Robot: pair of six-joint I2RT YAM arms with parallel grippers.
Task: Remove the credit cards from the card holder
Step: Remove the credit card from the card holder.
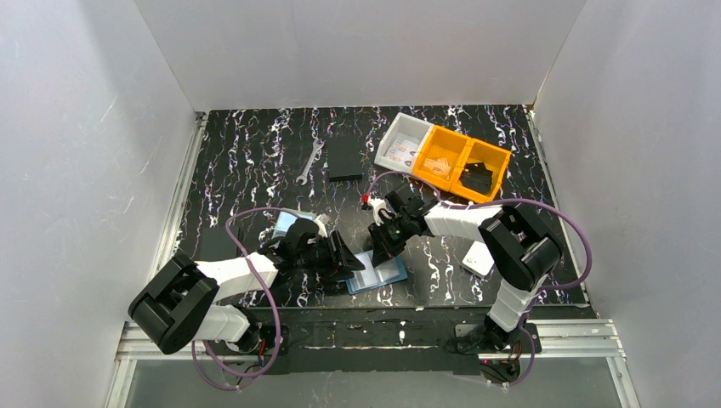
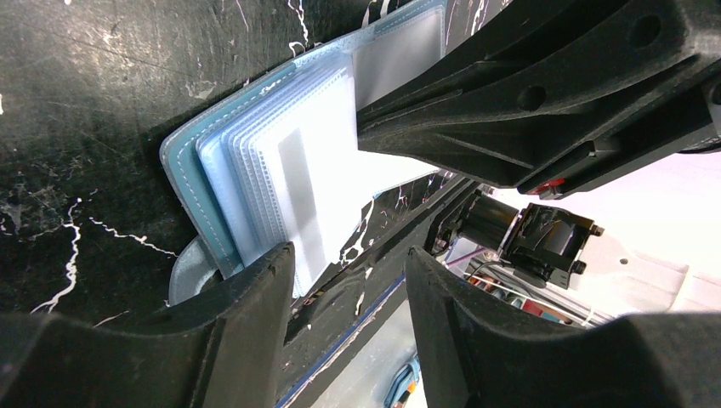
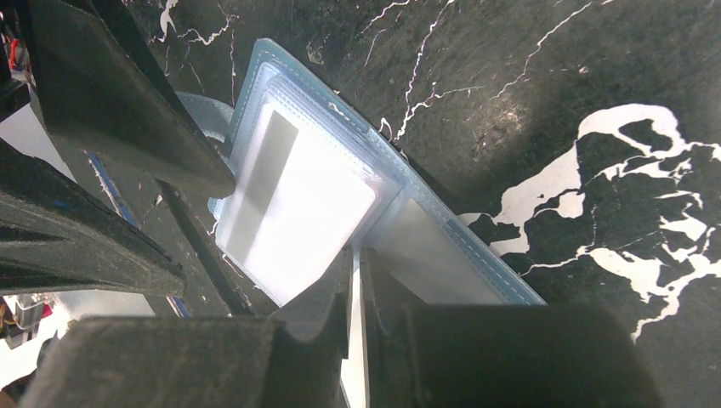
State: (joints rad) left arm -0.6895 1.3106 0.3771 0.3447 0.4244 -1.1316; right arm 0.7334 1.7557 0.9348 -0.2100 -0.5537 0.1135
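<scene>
Card holder (image 1: 380,274) lies open on the counter (image 1: 255,170) near its front edge, between the two arms. A credit card (image 3: 298,204) with a grey stripe shows through the top clear pocket. The right gripper (image 3: 354,259) has its jaws nearly closed on a thin pale sheet (image 3: 354,365) at the fold — card or pocket leaf, unclear. The left gripper (image 2: 349,255) sits at the holder's left end, jaws apart, gripping nothing.

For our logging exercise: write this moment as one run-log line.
card holder: open, lying flat | left gripper: open at its edge | right gripper: shut on thin pale sheet, card or pocket unclear
</scene>
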